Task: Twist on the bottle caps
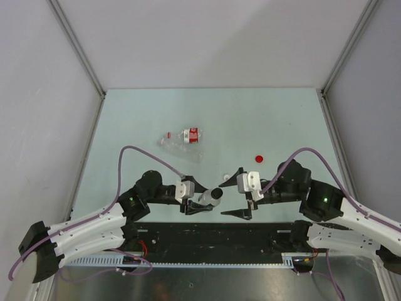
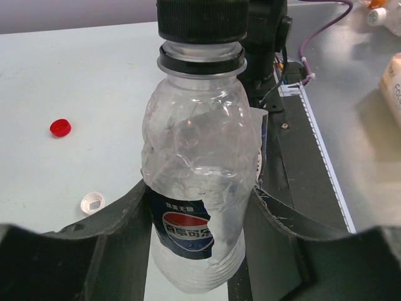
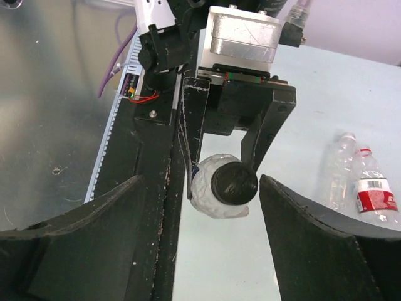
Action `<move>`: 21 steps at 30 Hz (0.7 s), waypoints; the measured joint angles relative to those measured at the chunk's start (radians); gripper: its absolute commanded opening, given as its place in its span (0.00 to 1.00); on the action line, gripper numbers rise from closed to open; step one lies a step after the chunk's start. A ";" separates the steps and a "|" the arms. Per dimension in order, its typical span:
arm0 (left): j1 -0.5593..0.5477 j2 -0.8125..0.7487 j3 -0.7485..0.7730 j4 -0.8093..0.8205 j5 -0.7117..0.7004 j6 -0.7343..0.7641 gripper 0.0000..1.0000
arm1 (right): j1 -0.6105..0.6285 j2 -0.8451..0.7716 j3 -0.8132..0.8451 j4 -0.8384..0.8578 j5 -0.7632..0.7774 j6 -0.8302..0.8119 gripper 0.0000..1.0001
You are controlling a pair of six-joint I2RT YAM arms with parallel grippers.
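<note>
My left gripper (image 2: 197, 188) is shut on a clear bottle (image 2: 197, 157) with a torn blue label, held above the table near its front edge. A black cap (image 2: 200, 19) sits on the bottle's neck. In the top view this bottle (image 1: 207, 199) points its black cap (image 1: 217, 194) at my right gripper (image 1: 224, 199). The right gripper (image 3: 202, 188) is open, its fingers (image 3: 301, 232) wide on either side of the black cap (image 3: 234, 183) and clear of it. A red cap (image 1: 259, 158) and a white cap (image 1: 224, 177) lie loose on the table.
Two more clear bottles lie side by side at mid-table, one with a red-and-white label (image 1: 191, 134), one bare (image 1: 172, 142); both show in the right wrist view (image 3: 369, 191). The black mounting rail (image 1: 207, 235) runs along the near edge.
</note>
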 measured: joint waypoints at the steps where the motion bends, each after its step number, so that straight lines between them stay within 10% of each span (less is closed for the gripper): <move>1: 0.000 0.000 0.000 -0.005 0.010 0.003 0.00 | 0.000 0.010 0.000 0.007 -0.010 -0.006 0.77; 21: 0.000 -0.010 0.000 -0.053 0.059 0.023 0.00 | 0.000 0.084 -0.001 0.028 -0.029 -0.023 0.60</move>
